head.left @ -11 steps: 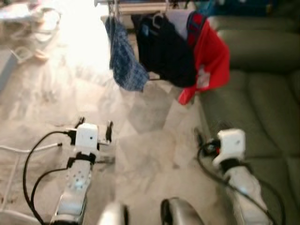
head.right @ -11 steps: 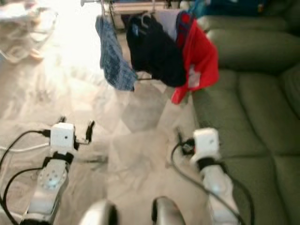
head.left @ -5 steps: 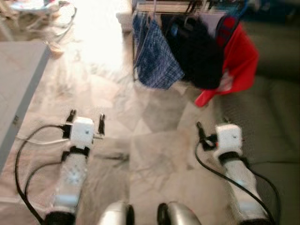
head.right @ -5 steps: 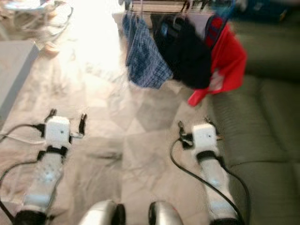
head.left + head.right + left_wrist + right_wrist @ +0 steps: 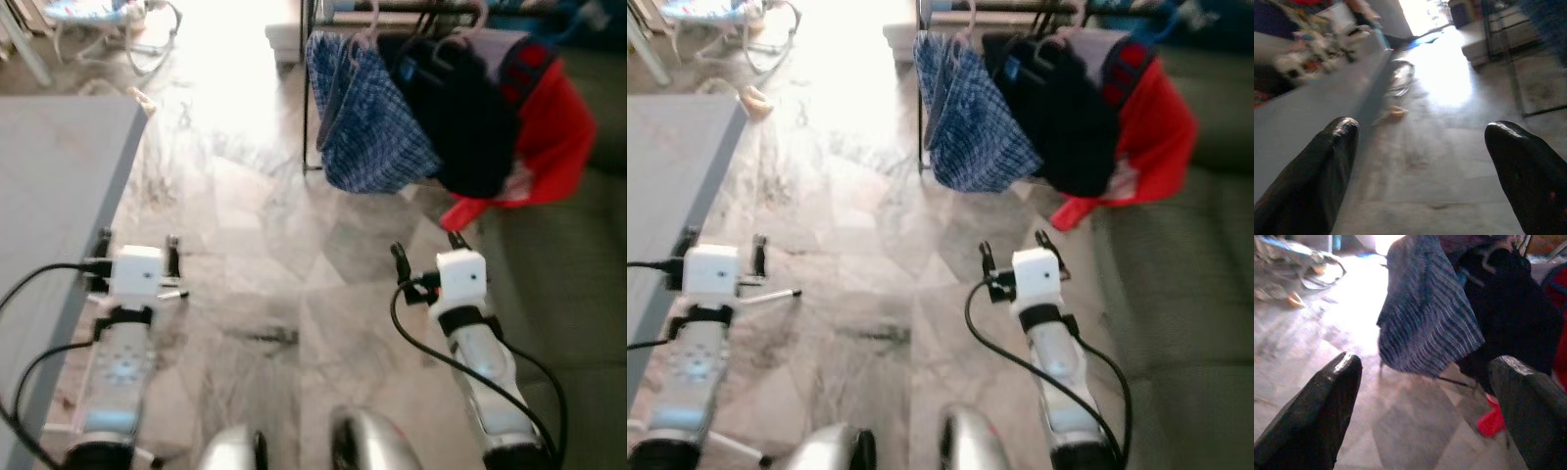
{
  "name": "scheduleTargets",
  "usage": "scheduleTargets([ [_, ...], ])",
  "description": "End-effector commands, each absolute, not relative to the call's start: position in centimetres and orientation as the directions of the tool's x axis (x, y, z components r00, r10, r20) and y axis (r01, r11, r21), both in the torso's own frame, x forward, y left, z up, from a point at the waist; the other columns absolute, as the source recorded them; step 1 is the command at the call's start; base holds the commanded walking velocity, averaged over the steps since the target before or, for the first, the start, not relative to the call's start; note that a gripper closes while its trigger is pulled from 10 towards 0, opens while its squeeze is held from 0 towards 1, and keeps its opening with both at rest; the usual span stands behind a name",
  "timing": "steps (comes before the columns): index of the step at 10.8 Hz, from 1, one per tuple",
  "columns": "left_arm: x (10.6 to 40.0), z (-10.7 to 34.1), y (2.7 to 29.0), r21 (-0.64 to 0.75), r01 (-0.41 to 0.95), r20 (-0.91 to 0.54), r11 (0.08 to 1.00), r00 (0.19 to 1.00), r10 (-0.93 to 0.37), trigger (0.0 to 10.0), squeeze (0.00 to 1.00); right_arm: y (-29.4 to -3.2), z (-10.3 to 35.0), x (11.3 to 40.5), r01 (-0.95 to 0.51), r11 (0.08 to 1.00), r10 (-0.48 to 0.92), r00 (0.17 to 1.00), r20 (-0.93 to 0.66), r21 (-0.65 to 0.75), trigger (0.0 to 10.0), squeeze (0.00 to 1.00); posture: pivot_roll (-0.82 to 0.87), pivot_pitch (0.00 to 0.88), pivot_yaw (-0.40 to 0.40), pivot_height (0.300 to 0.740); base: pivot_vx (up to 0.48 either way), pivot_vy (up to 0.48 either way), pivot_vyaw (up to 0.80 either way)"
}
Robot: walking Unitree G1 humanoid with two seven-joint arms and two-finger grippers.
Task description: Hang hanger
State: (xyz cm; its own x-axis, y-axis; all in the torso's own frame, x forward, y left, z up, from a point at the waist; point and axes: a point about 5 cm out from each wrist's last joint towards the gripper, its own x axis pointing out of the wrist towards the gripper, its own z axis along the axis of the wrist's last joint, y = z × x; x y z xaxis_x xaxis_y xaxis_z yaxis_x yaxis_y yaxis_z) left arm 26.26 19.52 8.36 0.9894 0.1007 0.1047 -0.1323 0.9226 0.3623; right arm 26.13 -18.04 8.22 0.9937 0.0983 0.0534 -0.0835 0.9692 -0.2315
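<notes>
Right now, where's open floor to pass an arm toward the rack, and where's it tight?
Open: tiled floor between grey table and sofa, ahead of both open grippers, left, right. Tight: rack, with blue checked garment, dark garment, pale grey garment, red garment.

1. Garments on the rack, upper right of the head views: at least four — one blue plaid garment (image 5: 370, 132), one black garment (image 5: 470, 122), one pale grey garment, one red garment (image 5: 549, 137).
2. Hangers: at least two hooks seen above the clothes, one pale hanger (image 5: 364, 27) over the plaid, one (image 5: 460, 31) over the black; exact count unclear, blurred.
3. Clothes rack (image 5: 308, 93): one, dark frame.
4. Pincers: two — left pincer (image 5: 137, 253) lower left, right pincer (image 5: 426, 250) lower centre-right; each with two black fingers, spread apart.
5. Sofa (image 5: 578, 284): one, green, right edge.
6. Bench (image 5: 49, 196): one, grey, left edge.
</notes>
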Motion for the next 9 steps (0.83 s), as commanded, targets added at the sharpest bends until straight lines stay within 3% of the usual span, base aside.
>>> scheduleTargets([
  [1,26.0,8.5,19.7,0.389,-0.119,0.111,0.914,0.990,0.081,10.0,0.00,-17.9,8.4,26.0,-0.070,0.972,0.088,0.994,0.071,-0.223,10.0,0.00,0.01,0.204,-0.006,0.740,0.401,0.259,0.00],
  [6,25.6,7.9,18.0,0.376,-0.105,0.090,0.921,0.993,0.076,10.0,0.00,-17.5,11.1,26.9,-0.045,0.966,0.091,0.981,0.171,-0.254,10.0,0.00,0.00,0.209,-0.020,0.740,0.470,0.000,0.00],
  [9,25.7,8.0,17.5,0.346,-0.106,0.083,0.932,0.993,0.082,10.0,0.00,-17.3,10.7,27.0,-0.069,0.962,0.112,0.982,0.150,-0.264,10.0,0.00,0.00,0.213,-0.030,0.740,0.381,-0.220,0.17],
])
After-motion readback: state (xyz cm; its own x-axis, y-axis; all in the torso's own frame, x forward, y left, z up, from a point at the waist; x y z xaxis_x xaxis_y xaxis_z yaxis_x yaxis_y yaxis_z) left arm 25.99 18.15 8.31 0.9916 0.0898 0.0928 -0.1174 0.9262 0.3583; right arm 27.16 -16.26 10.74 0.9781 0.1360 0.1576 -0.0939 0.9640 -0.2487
